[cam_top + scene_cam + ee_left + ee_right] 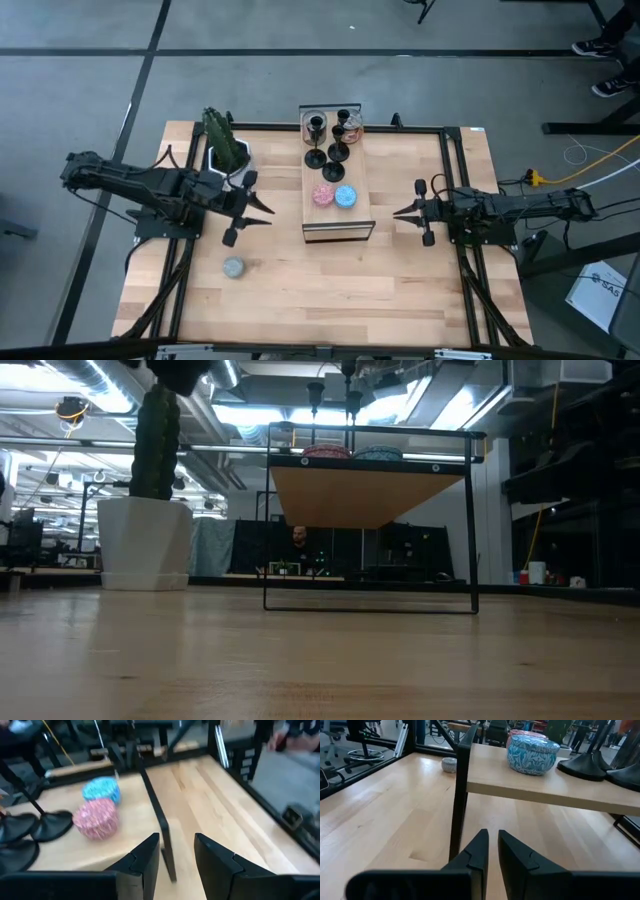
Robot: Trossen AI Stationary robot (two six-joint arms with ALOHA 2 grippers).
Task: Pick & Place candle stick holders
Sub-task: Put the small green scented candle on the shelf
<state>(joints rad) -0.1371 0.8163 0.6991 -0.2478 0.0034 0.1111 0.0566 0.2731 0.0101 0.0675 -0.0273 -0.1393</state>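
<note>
The black candle stick holders (330, 138) stand clustered at the twelve o'clock end of the raised shelf (360, 205), wide round bases down so the thin stems stay upright. The pink tin (323, 194) and blue tin (346, 196) sit side by side nearer the six o'clock end, leaving both flanks of the shelf free for the arms. At nine o'clock of the shelf the left end effector (268, 212) points in with its fingers partly spread and nothing between them, apparently lined up to reach. At three o'clock the right end effector (397, 213) faces the shelf, fingers almost together, empty, seemingly waiting. A grey tin (233, 267) lies alone on the counter (300, 300), and a potted cactus (224, 146) stands at eleven o'clock.
</note>
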